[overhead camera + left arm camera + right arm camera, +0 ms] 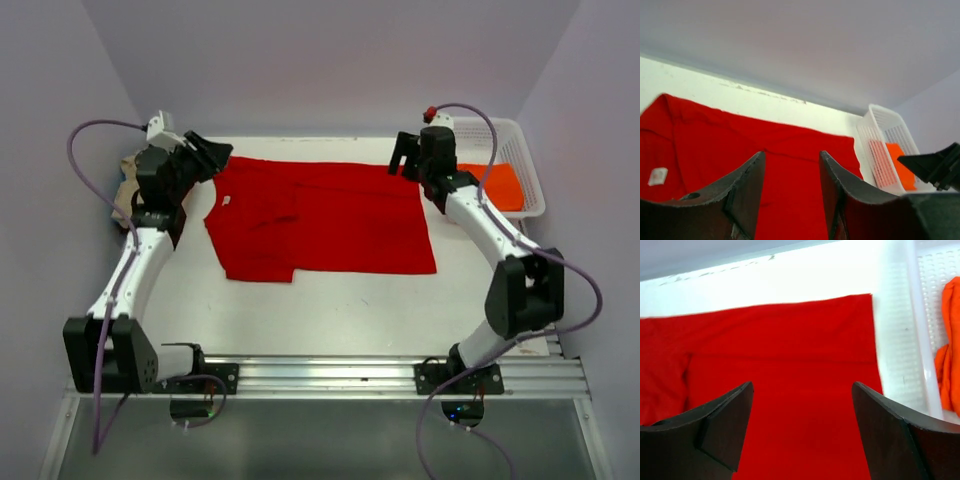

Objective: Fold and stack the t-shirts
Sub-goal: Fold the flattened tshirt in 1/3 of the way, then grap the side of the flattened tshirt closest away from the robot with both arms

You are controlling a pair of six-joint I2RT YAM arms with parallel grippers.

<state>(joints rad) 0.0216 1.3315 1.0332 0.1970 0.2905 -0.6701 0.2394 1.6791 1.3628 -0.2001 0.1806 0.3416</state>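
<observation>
A bright red t-shirt lies partly folded on the white table, its small white neck label at the left. It also fills the left wrist view and the right wrist view. My left gripper hovers open and empty over the shirt's far left corner. My right gripper hovers open and empty over its far right corner. An orange t-shirt lies in the white basket. A tan t-shirt lies bunched at the far left, behind the left arm.
The basket stands at the table's far right corner and shows in the left wrist view and the right wrist view. Lilac walls close in the back and both sides. An aluminium rail runs along the near edge.
</observation>
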